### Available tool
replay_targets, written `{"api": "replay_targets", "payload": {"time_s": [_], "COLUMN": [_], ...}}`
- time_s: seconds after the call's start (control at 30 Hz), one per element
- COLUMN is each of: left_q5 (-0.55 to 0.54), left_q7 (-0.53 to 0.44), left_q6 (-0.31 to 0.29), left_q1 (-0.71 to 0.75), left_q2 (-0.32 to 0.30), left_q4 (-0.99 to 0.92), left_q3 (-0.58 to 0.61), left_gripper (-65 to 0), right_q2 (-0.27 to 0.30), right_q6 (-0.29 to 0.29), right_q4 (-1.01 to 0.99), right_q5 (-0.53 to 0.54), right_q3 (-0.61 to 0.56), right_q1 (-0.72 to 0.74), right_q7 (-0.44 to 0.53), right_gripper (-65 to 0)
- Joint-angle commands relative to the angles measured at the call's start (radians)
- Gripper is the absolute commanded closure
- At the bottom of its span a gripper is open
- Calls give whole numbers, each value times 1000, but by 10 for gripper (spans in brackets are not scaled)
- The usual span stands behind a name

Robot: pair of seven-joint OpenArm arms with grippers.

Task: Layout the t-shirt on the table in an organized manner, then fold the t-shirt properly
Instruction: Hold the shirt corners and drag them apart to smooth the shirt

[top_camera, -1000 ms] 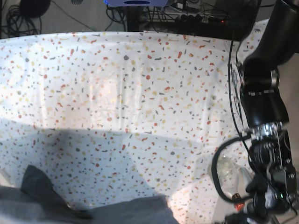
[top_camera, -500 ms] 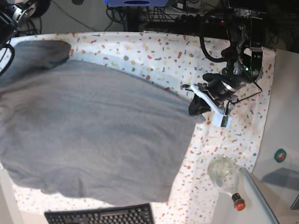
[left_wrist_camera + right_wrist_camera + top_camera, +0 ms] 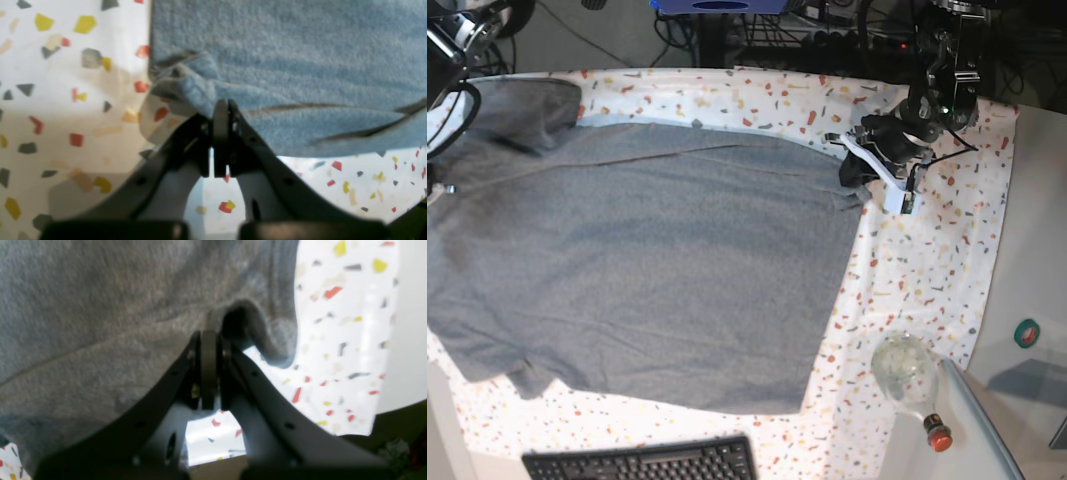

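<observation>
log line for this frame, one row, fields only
phase: spreading t-shirt on table | left gripper: shut on t-shirt corner | right gripper: shut on t-shirt | nearby: keyboard, bottle

Behind the far edge of the work surface lies a dim floor strewn with black cables (image 3: pixel 467 45); a blue object (image 3: pixel 717 6) sits at the top centre, and dark equipment with a small red light (image 3: pixel 905 44) stands beside it; to the right runs a plain pale side surface (image 3: pixel 1037 250) carrying a small teal disc (image 3: pixel 1027 332); at the near edge lie a black keyboard (image 3: pixel 642 463) and a clear round bottle with a red cap (image 3: pixel 912 385); the light is bright and soft.
</observation>
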Motion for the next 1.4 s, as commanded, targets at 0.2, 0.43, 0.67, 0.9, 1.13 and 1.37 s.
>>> {"api": "replay_targets", "payload": {"time_s": [0.2,0.43,0.67,0.9,1.13,1.37], "left_q5": [-7,-7,-7,-7,-7,-7], "left_q7": [-22,-22,-22,-22,-22,-22], "left_q6": [-2,-2,-2,-2,-2,-2], "left_q1": [-12,-6,-6,-10,-12,-12], "left_q2": [-7,-9,-9,-9,-10,-10], "left_q4": [14,23,25,25,25,26], "left_q3": [1,1,1,-2,-8,-9], "left_gripper": [0,0,0,0,0,0], "right_q2": [22,11,-141,-201,-176,-176], "right_q6": [-5,3,1,1,1,0], "right_q4": [-9,119,628,498,306,266], "right_q5": [2,10,65,66,66,66], "right_q3": [10,13,84,81,79,-25], "right_q1": [22,-4,-270,-371,-322,-317], "right_q7": [10,-44,-64,7,35,35], "right_gripper": [0,-312,-386,-384,-384,-383]}}
